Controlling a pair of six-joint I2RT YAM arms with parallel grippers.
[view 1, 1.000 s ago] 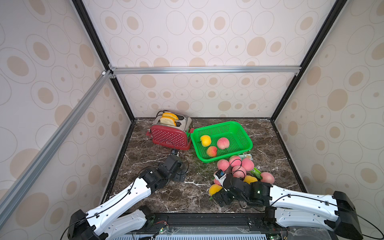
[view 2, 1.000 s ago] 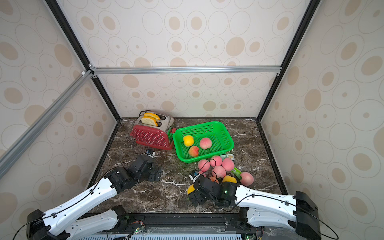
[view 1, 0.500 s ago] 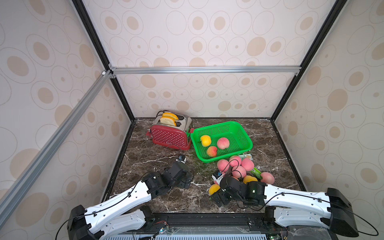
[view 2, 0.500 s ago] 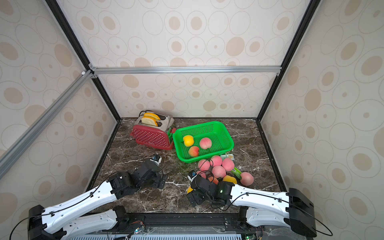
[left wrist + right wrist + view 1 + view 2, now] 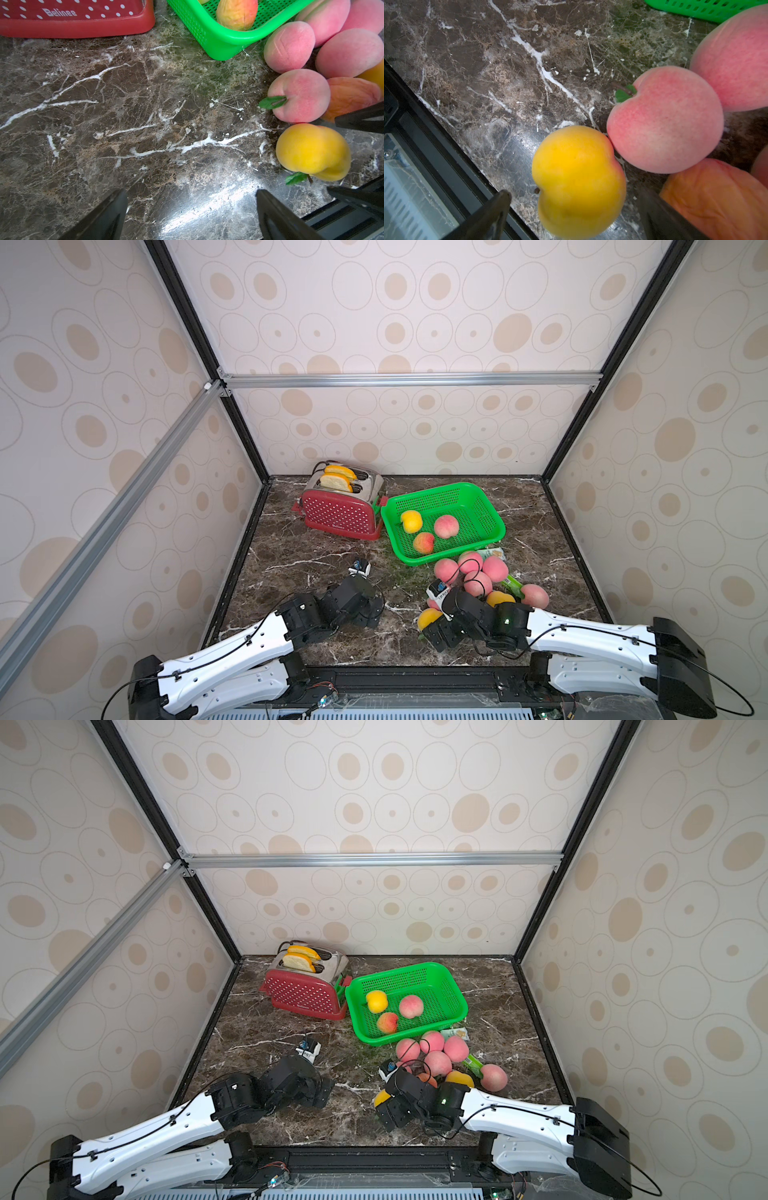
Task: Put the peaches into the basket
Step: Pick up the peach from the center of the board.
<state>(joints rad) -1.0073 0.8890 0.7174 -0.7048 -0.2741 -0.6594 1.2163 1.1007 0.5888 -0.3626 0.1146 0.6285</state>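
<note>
Colleague: Peaches and basket: where are they?

Operator: I see three peaches inside the bright green mesh basket, at the back of the marble table, just beside a red dotted toaster. One is yellow, one pink, one orange-red. The others lie heaped just in front of the basket. Most are fuzzy pink with a crease, and some have a green leaf.

Colleague: And the grippers?

Operator: My right gripper is spread wide, with a yellow peach between its fingers. I cannot tell whether they touch it. My left gripper is spread wide over bare marble, holding nothing.

Colleague: Anything hidden?

Operator: My right arm covers part of the heap in both top views, so I cannot count it. An orange peach is cut off at the edge of the right wrist view.
</note>
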